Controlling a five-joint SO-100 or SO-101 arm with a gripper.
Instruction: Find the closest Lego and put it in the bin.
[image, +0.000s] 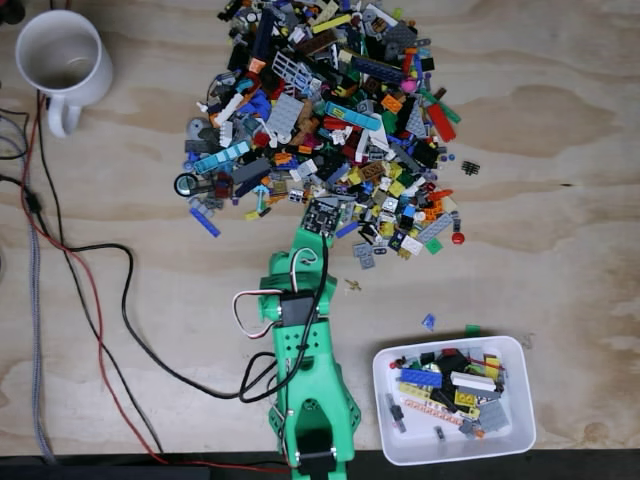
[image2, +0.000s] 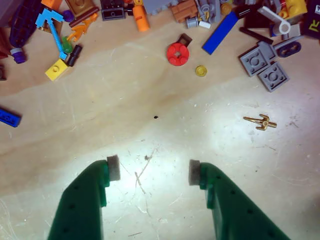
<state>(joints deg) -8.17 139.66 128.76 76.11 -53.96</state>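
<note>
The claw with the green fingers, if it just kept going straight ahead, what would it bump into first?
Bare table first. The open claw points mostly down, at the table short of the Lego pile's near edge; that looks likeliest, though depth is unclear.

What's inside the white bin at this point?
In the fixed view, the bin holds a loose heap of Lego pieces: blue, yellow, red, white, black and grey show on top. Pieces beneath them, and most of the bin's floor, are covered.

A pale plywood table (image: 560, 200) with wavy grain and darker knots serves as the work surface. In the wrist view a bright light patch falls on the scratched wood. Black and red cables (image: 90, 300) trail across its left side.
</note>
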